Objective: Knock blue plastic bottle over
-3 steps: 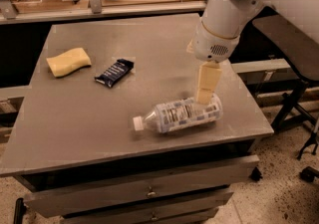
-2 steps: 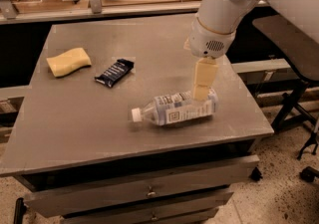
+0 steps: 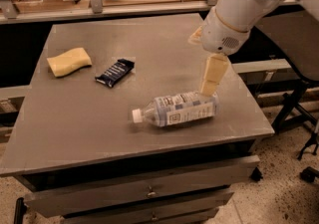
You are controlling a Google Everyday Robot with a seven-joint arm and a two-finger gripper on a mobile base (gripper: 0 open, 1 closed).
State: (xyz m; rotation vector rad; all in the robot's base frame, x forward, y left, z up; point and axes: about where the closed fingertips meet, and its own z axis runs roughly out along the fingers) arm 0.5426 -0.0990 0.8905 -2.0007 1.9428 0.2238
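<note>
The blue plastic bottle (image 3: 177,110) lies on its side near the front right of the grey table (image 3: 75,118), its white cap pointing left. My gripper (image 3: 209,87) hangs from the white arm just above the bottle's base end, its cream finger (image 3: 213,73) pointing down and close to or touching the bottle.
A dark snack wrapper (image 3: 115,72) lies left of centre. A yellow sponge (image 3: 69,61) sits at the far left. The table's right edge runs close to the bottle's base. Drawers sit below the front edge. A rail and glass lie behind the table.
The lying bottle has shifted slightly and turned a little on the table. The gripper stayed above its base end, moving a little with it.
</note>
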